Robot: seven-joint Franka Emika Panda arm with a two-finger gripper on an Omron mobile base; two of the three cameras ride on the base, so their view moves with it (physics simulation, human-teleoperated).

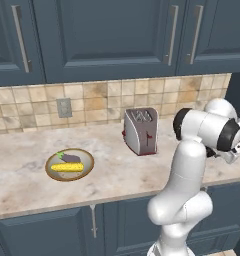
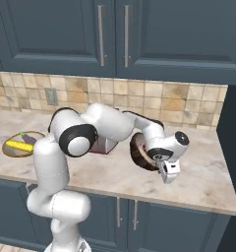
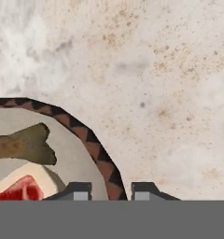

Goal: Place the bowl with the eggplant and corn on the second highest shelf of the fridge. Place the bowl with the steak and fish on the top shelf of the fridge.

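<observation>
Straddling bowl rim: gripper (image 3: pixel 111 191) has one fingertip inside bowl with steak and fish (image 3: pixel 93 149), other outside over counter (image 3: pixel 170 84), jaws still open with patterned rim between them. Steak (image 3: pixel 23 186) and fish (image 3: pixel 20 144) lie inside bowl, just left of fingertips in hand view. Second bowl (image 1: pixel 69 164) with corn (image 1: pixel 67 167) and eggplant (image 1: pixel 72 158) sits well apart, past toaster (image 1: pixel 141 131).
</observation>
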